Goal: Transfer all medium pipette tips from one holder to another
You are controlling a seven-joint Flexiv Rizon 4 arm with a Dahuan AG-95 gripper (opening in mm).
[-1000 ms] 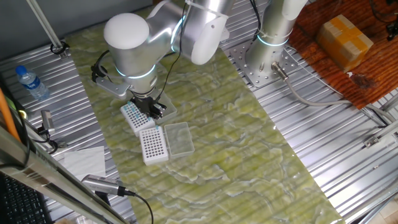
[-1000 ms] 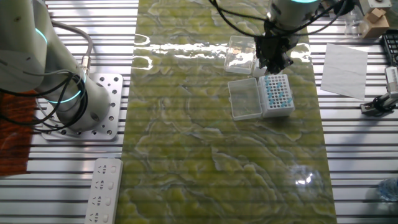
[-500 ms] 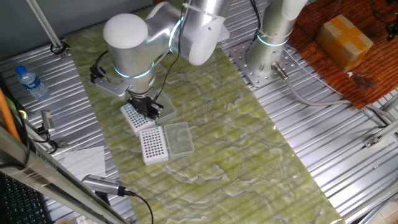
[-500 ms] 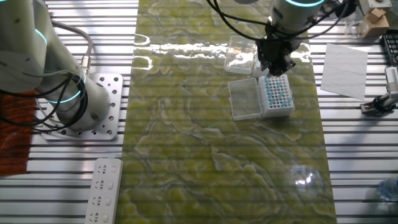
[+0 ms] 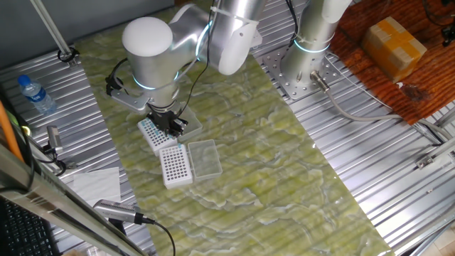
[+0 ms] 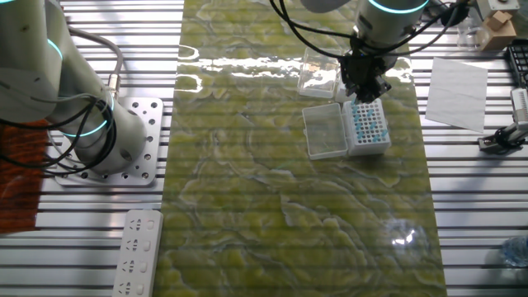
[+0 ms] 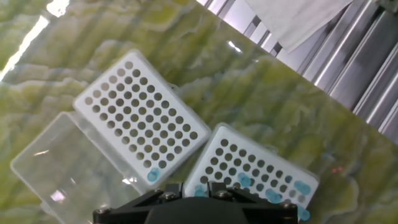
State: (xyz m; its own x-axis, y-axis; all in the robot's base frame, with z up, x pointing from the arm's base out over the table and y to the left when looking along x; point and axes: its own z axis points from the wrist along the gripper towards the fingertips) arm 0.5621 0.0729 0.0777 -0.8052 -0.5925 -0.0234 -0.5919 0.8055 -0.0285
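The black two-finger gripper [image 7: 198, 186] hovers low over the white gridded holder [image 7: 249, 174] to reach its light-blue plastic pipette tips [image 7: 245, 180]; the jaws are slightly open.

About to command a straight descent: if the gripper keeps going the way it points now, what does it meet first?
Most likely the near edge of the tip holder below it, where the medium pipette tips sit. The gripper hangs over that edge in the hand view. Height above it is unclear.
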